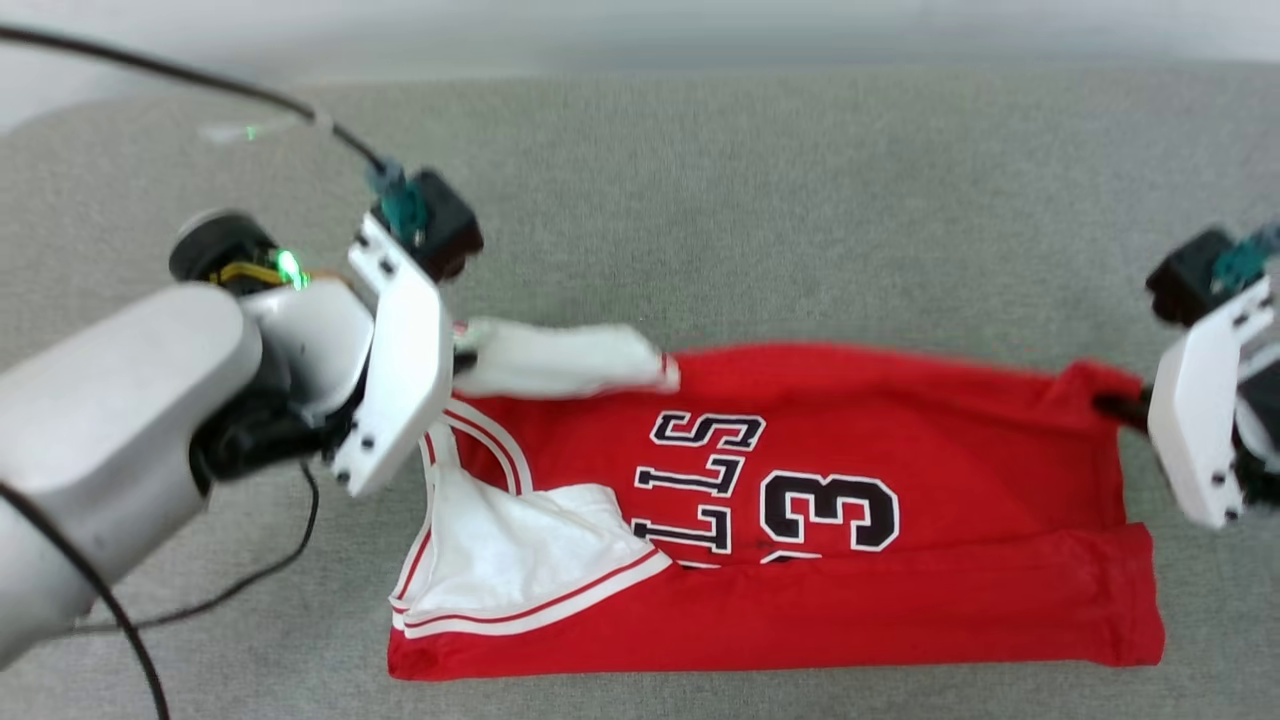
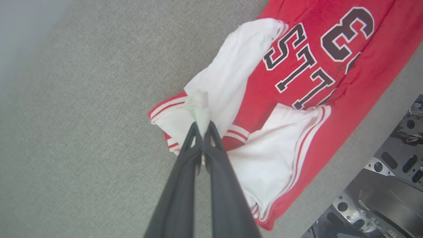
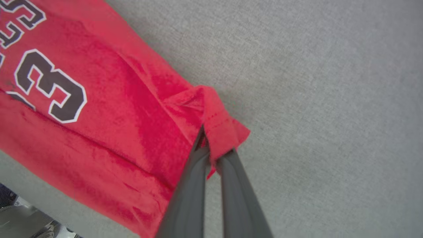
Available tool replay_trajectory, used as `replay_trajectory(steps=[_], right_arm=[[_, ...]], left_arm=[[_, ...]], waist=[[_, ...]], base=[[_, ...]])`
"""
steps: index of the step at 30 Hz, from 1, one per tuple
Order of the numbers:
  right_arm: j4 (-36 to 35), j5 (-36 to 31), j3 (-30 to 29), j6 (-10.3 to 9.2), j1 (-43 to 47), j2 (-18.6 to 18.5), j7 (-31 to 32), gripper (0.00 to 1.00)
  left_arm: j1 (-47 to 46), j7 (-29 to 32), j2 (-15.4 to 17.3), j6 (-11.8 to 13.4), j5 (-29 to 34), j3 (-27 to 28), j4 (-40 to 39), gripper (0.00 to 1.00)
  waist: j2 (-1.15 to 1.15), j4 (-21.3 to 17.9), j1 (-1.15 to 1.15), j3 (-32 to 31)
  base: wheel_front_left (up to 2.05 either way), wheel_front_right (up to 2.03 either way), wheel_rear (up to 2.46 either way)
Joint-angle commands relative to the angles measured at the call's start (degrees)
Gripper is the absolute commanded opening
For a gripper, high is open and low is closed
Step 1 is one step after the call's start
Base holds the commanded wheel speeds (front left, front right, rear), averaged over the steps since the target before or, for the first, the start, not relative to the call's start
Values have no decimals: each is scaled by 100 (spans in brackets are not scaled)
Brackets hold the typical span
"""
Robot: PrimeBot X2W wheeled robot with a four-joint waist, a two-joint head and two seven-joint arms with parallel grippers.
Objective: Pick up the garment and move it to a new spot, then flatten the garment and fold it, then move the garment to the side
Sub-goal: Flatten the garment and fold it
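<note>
The garment (image 1: 850, 590) is a red jersey with white sleeves, black letters and a 3, spread sideways on the grey surface with its near long edge folded over. My left gripper (image 2: 202, 127) is shut on a pinch of white sleeve cloth at the collar end (image 1: 560, 360). My right gripper (image 3: 213, 145) is shut on the far red hem corner (image 1: 1100, 385), which bunches up between the fingers. In the right wrist view the garment (image 3: 99, 109) slopes away to the left. The left wrist view has the garment (image 2: 297, 99) to the right of the fingers.
A grey cloth-covered surface (image 1: 750, 200) stretches all around the garment. Black cables (image 1: 250, 570) trail near the left arm. The robot's dark base (image 2: 390, 185) shows at the lower right of the left wrist view.
</note>
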Motion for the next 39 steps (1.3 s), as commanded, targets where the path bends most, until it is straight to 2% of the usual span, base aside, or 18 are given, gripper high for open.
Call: replay_trajectory(steps=[1,10,16,23,24,25,26,28,32,35,39], right_arm=[[-25,46,21,-2,95,-1,-45,0],[-280,211,199,-2,969,-240,-502,0],[-320,236,218,-2,1392,-261,-645,0],[-88,201,181,-2,1588,34,-730,0],[-50,195,199,-2,1611,76,-709,18],[-18,188,225,-2,1632,100,-693,43],[13,173,224,-2,1641,124,-722,100],[49,232,168,-2,1702,181,-827,100],[-90,273,-29,-2,1835,97,-1131,100],[-299,227,-296,-2,1926,-82,-1347,100],[-528,328,-851,-2,2149,-254,-1640,100]], left_arm=[[124,-31,43,2,37,1,-15,0],[1354,-176,495,255,-45,-4,-525,0],[2157,-372,494,447,5,-2,-543,0],[2623,-592,277,497,37,-1,-163,0],[2650,-607,245,512,37,-3,-98,40],[2643,-650,212,519,88,0,-59,100],[2636,-698,187,530,147,2,-25,100],[2670,-814,157,503,224,5,-25,100],[2644,-1195,274,623,490,102,-196,100],[2728,-1676,415,912,537,327,-398,100],[2839,-2427,531,1477,706,673,-529,100]], waist=[[0,10,1,-160],[0,-36,1,-567],[0,-86,1,-563],[0,-119,1,-429],[0,-116,1,-422],[0,-109,1,-421],[0,-101,1,-432],[0,-77,1,-490],[0,-48,1,-662],[0,-47,1,-763],[0,-21,1,-829]], base=[[0,0,0],[0,0,0],[0,0,0],[0,0,0],[0,0,0],[0,0,0],[0,0,0],[0,0,0],[0,0,0],[0,0,0],[0,0,0]])
